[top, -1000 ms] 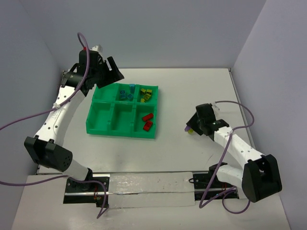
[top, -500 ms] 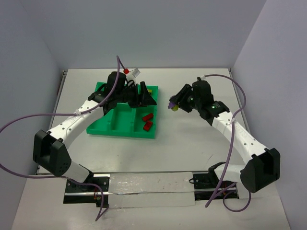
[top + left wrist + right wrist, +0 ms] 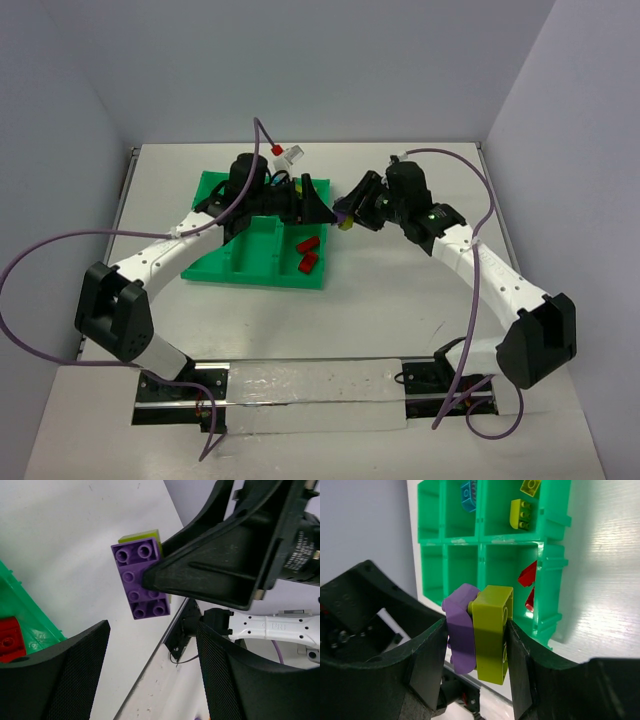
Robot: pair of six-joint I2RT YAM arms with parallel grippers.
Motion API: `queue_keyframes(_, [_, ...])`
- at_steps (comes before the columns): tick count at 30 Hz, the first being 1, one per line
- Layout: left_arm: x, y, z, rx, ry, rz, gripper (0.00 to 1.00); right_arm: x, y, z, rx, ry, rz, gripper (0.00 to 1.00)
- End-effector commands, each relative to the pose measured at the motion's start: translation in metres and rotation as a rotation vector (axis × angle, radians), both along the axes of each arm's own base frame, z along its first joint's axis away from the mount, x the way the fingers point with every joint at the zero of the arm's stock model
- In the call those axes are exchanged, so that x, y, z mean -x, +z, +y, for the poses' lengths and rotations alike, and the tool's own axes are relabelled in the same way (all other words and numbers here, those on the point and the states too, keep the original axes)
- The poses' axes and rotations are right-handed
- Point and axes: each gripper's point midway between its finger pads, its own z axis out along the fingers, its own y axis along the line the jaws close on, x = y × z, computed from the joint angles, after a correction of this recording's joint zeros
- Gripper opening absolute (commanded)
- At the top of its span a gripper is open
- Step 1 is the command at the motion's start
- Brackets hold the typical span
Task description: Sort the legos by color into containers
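My right gripper [image 3: 476, 642] is shut on two legos stuck together, a purple one [image 3: 461, 630] and a yellow-green one [image 3: 493, 630], held in the air just right of the green tray [image 3: 215, 250]. Seen from above, the pair [image 3: 344, 221] hangs between both grippers. My left gripper [image 3: 318, 207] is open and empty above the tray's right edge, facing the pair. In the left wrist view the purple lego [image 3: 141, 582] sits a little beyond my open fingertips [image 3: 55, 675]. Two red legos [image 3: 308, 252] lie in the near-right container. Yellow-green legos [image 3: 520, 514] and blue ones [image 3: 468, 491] lie in the far containers.
Walls close in the white table on the left, back and right. Purple cables loop off both arms. The left arm reaches across the tray and hides its far compartments from above. The arm bases and a metal rail [image 3: 300, 385] run along the near edge.
The left arm swung from the tray's far-left corner across to its right edge. The right arm carried the joined legos from the right side of the table up to meet it.
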Motion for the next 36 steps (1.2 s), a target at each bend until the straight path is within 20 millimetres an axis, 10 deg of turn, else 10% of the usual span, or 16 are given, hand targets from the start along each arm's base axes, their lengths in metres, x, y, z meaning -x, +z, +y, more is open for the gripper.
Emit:
queue_keyframes(1, [-0.003,0.008,-0.007,0.036,-0.025,-0.051,0.76,-0.008,0.041,0.015,-0.096,0.028,-0.090,0.16])
queue_keyframes(36, [-0.010,0.025,-0.017,0.146,0.009,0.016,0.63,-0.008,0.044,0.028,-0.129,0.076,-0.094,0.17])
